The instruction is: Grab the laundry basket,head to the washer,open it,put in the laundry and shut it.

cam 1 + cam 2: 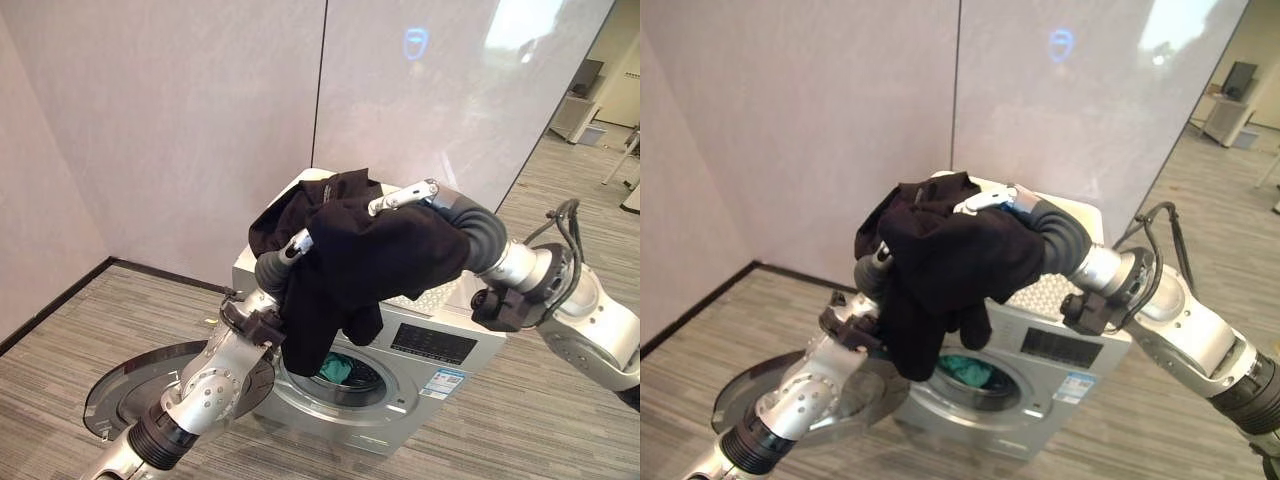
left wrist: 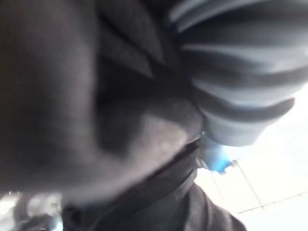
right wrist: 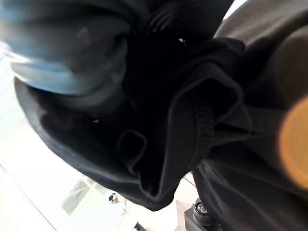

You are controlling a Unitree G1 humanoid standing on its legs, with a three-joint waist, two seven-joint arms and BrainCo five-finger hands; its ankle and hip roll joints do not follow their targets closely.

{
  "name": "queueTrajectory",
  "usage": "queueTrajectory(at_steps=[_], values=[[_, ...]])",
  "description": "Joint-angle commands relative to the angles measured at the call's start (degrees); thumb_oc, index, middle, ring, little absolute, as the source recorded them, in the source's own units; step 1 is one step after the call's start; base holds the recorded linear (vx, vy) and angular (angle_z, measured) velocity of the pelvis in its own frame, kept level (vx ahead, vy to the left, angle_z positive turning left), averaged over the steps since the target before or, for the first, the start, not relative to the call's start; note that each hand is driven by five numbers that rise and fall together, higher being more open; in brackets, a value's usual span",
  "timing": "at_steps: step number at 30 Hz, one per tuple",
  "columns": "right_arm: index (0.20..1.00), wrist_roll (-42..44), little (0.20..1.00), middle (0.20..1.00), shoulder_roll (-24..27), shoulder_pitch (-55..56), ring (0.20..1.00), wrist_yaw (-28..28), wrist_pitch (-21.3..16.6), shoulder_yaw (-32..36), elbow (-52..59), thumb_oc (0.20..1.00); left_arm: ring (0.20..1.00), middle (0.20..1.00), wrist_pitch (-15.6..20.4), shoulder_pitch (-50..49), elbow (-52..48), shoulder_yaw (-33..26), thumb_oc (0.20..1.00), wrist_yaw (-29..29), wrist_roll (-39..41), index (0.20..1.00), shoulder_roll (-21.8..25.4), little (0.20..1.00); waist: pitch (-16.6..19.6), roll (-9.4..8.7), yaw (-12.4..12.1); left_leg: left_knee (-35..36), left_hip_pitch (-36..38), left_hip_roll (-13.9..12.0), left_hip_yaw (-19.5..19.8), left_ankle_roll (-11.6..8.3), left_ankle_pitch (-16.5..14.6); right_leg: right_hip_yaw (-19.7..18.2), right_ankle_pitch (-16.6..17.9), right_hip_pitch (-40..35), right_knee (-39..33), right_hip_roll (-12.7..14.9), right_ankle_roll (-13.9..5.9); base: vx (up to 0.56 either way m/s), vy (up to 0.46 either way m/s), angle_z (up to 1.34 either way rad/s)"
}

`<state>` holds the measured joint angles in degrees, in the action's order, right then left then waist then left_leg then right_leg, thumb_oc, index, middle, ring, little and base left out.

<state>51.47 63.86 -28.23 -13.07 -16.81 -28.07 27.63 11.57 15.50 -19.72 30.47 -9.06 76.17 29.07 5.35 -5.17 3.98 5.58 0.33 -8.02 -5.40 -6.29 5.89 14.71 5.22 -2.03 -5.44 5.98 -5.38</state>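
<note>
A black garment [image 1: 370,260] hangs bunched in the air above the front of the silver washer [image 1: 440,345]. Both hands are buried in it. My left hand [image 1: 297,246] comes up from below into its left side, and my right hand [image 1: 402,197] reaches in from the right along its top edge. The cloth drapes over both and hangs down over the drum opening. The washer's round door [image 1: 130,385] stands swung open to the left. A green cloth [image 1: 337,370] lies inside the drum. Dark folds of the garment [image 3: 202,120] show close up in the right wrist view.
The washer stands against pale wall panels [image 1: 200,120] in a corner, on grey wood-look flooring [image 1: 60,360]. The open door takes up the floor space left of the machine. Far off to the right stands some furniture [image 1: 585,120].
</note>
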Motion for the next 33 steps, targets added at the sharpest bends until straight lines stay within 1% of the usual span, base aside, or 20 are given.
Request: queueTrajectory(at_steps=[1,2,6,7,11,12,13,15,17,18,23,24,25,26,28,29,30,31,32,33], values=[[0.849,3.0,0.849,0.849,2.7,-3.0,0.849,-0.5,-0.5,0.2,1.3,0.849,0.2,0.2,3.3,5.3,-2.9,0.9,0.2,-0.4,0.5,0.2,0.3,0.2,0.0,0.92,-1.7,-0.6,2.4,0.8,0.1,1.27,-4.7,0.4,0.6,0.7,0.4,3.0,-3.53,0.0,0.0,0.0],[1.0,2.5,1.0,1.0,2.9,-3.2,1.0,-0.5,-0.5,0.1,1.6,1.0,0.2,0.2,3.4,5.3,-3.1,0.9,0.2,-0.4,0.4,0.2,0.4,0.2,0.0,0.95,-1.8,-0.6,2.4,0.9,0.0,1.27,-4.7,0.3,0.6,0.7,0.4,3.1,-3.54,0.0,0.0,0.0],[1.0,1.4,1.0,1.0,3.1,-2.2,1.0,-0.7,-1.1,2.2,2.2,1.0,0.2,0.2,3.6,4.8,-3.3,0.0,0.2,-0.6,-0.1,0.2,0.2,0.2,0.1,0.94,-1.7,-0.6,2.4,0.9,-0.2,1.31,-4.8,0.2,0.7,0.7,0.4,3.2,-3.63,0.0,0.0,0.0],[1.0,1.1,1.0,1.0,2.7,-1.3,1.0,-0.5,-1.4,3.6,2.4,1.0,0.2,0.2,3.7,4.5,-3.6,-0.6,0.2,-0.7,-0.4,0.2,0.2,0.2,0.2,0.99,-1.6,-0.6,2.5,0.9,-0.2,1.31,-4.8,0.2,0.7,0.7,0.4,3.2,-3.66,0.0,0.0,0.0],[1.0,-0.3,1.0,1.0,0.1,4.8,1.0,1.3,-2.5,13.3,2.2,1.0,0.2,0.2,3.7,3.6,-4.2,-2.1,0.2,-1.0,-1.0,0.2,-0.1,0.2,0.5,1.12,-1.2,-0.6,2.5,1.1,-0.3,1.41,-5.0,0.1,0.7,0.6,0.4,3.3,-3.76,0.0,0.0,0.0],[1.0,-0.3,1.0,1.0,0.1,4.9,1.0,1.3,-2.5,13.4,2.2,1.0,0.2,0.2,3.7,3.6,-4.2,-2.1,0.2,-1.0,-1.0,0.2,-0.1,0.2,0.5,1.1,-1.3,-0.6,2.5,1.1,-0.3,1.41,-5.0,0.1,0.7,0.6,0.4,3.3,-3.76,0.0,0.0,0.0],[1.0,-1.0,1.0,1.0,-1.2,7.1,1.0,1.9,-3.1,17.1,2.1,1.0,0.2,0.2,3.6,3.0,-4.6,-3.2,0.2,-1.2,-1.2,0.2,-0.4,0.2,0.6,1.23,-1.0,-0.6,2.5,1.1,-0.4,1.46,-5.2,0.1,0.7,0.7,0.5,3.4,-3.83,0.0,0.013,-0.03],[1.0,-2.3,1.0,1.0,-2.4,9.4,1.0,2.8,-3.4,21.2,2.1,1.0,0.2,0.2,3.5,2.6,-5.1,-3.9,0.2,-1.5,-1.6,0.2,-0.6,0.2,0.7,1.26,-0.7,-0.6,2.6,1.2,-0.5,1.57,-5.4,-0.1,0.7,0.7,0.5,3.5,-3.9,0.0,0.006,-0.02],[1.0,-4.3,1.0,1.0,-4.8,12.0,1.0,4.5,-4.3,26.6,1.5,1.0,0.2,0.2,3.5,2.0,-5.4,-5.1,0.2,-1.7,-1.9,0.2,-0.9,0.2,0.8,1.48,-0.3,-0.6,2.7,1.3,-0.6,1.74,-5.6,-0.3,0.7,0.7,0.6,3.5,-3.91,0.0,0.005,-0.02],[1.0,-4.3,1.0,1.0,-4.9,12.3,1.0,4.5,-4.3,26.8,1.6,1.0,0.2,0.2,3.5,2.0,-5.5,-5.0,0.2,-1.7,-1.9,0.2,-0.9,0.2,0.8,1.42,-0.4,-0.6,2.7,1.3,-0.6,1.75,-5.7,-0.3,0.7,0.7,0.6,3.5,-3.92,0.0,0.013,-0.04],[1.0,-7.8,1.0,1.0,-11.4,16.0,1.0,9.0,-6.0,35.9,-1.3,1.0,0.2,0.2,3.3,-0.2,-8.1,-8.6,0.2,-2.5,-1.7,0.2,-1.0,0.2,0.8,1.95,0.2,-0.6,3.4,1.5,-0.9,2.25,-6.3,-1.2,0.6,0.7,0.7,3.7,-3.91,0.01,0.015,-0.04],[1.0,-9.2,1.0,1.0,-12.3,16.7,1.0,10.4,-6.3,37.8,-1.9,1.0,0.2,0.2,3.3,-0.6,-8.7,-9.3,0.2,-2.7,-1.6,0.2,-0.9,0.2,0.8,2.02,0.3,-0.6,3.5,1.5,-0.9,2.31,-6.4,-1.2,0.6,0.6,0.7,3.7,-3.91,0.02,0.015,-0.1],[1.0,-10.7,1.0,1.0,-14.4,17.7,1.0,12.3,-7.4,41.3,-3.1,1.0,0.2,0.2,3.2,-1.5,-9.9,-10.7,0.2,-3.3,-1.3,0.2,-0.8,0.2,0.9,2.21,0.4,-0.6,3.7,1.6,-0.9,2.47,-6.7,-1.3,0.5,0.5,0.8,3.8,-3.94,0.02,0.013,-0.11],[1.0,-10.8,1.0,1.0,-14.5,17.9,1.0,12.4,-7.4,41.5,-3.0,1.0,0.2,0.2,3.2,-1.5,-10.0,-10.6,0.2,-3.3,-1.3,0.2,-0.7,0.2,0.9,2.14,0.3,-0.6,3.7,1.6,-0.9,2.47,-6.7,-1.3,0.4,0.5,0.8,3.8,-3.94,0.02,0.012,-0.08],[1.0,-13.6,1.0,1.0,-16.5,18.1,1.0,15.6,-8.6,44.8,-4.9,1.0,0.2,0.2,3.1,-2.3,-11.1,-12.0,0.2,-3.8,-1.2,0.2,-0.7,0.2,1.0,2.34,0.4,-0.6,3.9,1.7,-0.8,2.64,-7.0,-1.3,0.3,0.4,0.8,3.8,-3.97,0.01,0.004,-0.02],[1.0,-13.7,1.0,1.0,-16.5,18.2,1.0,15.8,-8.6,44.8,-4.8,1.0,0.2,0.2,3.1,-2.4,-11.2,-12.0,0.2,-3.8,-1.2,0.2,-0.7,0.2,1.0,2.3,0.3,-0.6,3.9,1.7,-0.8,2.64,-7.0,-1.3,0.3,0.3,0.8,3.8,-3.98,0.0,0.0,0.0],[1.0,-20.0,1.0,1.0,-17.5,18.5,1.0,20.4,-9.5,48.4,-6.6,1.0,0.2,0.2,3.0,-3.3,-12.1,-13.5,0.2,-4.7,-1.1,0.2,-0.8,0.2,1.1,2.5,0.3,-0.6,4.1,1.7,-0.7,2.77,-7.2,-1.4,0.1,0.2,0.9,3.9,-4.0,0.0,0.0,0.0],[1.0,-25.9,1.0,1.0,-17.1,18.6,1.0,23.7,-9.4,50.5,-7.6,1.0,0.2,0.2,2.9,-4.4,-12.7,-14.3,0.2,-5.5,-1.2,0.2,-0.7,0.2,1.2,2.54,0.2,-0.6,4.2,1.8,-0.7,2.88,-7.3,-1.4,0.1,0.1,0.8,3.9,-3.96,0.0,0.0,0.0],[1.0,-26.6,1.0,1.0,-17.2,18.7,1.0,24.3,-9.3,50.4,-7.4,1.0,0.2,0.2,2.8,-4.5,-12.8,-14.3,0.2,-5.5,-1.2,0.2,-0.7,0.2,1.2,2.56,0.2,-0.6,4.2,1.7,-0.7,2.89,-7.4,-1.4,0.0,0.1,0.9,3.9,-3.96,0.0,0.0,0.0],[1.0,-31.0,1.0,1.0,-17.0,19.2,1.0,27.7,-8.8,52.3,-9.0,1.0,0.2,0.2,2.6,-5.6,-13.2,-14.9,0.2,-6.1,-0.8,0.2,-0.8,0.2,1.2,2.6,0.1,-0.6,4.3,1.8,-0.6,2.96,-7.5,-1.5,0.0,0.0,0.8,3.9,-3.95,0.0,0.0,0.0]])
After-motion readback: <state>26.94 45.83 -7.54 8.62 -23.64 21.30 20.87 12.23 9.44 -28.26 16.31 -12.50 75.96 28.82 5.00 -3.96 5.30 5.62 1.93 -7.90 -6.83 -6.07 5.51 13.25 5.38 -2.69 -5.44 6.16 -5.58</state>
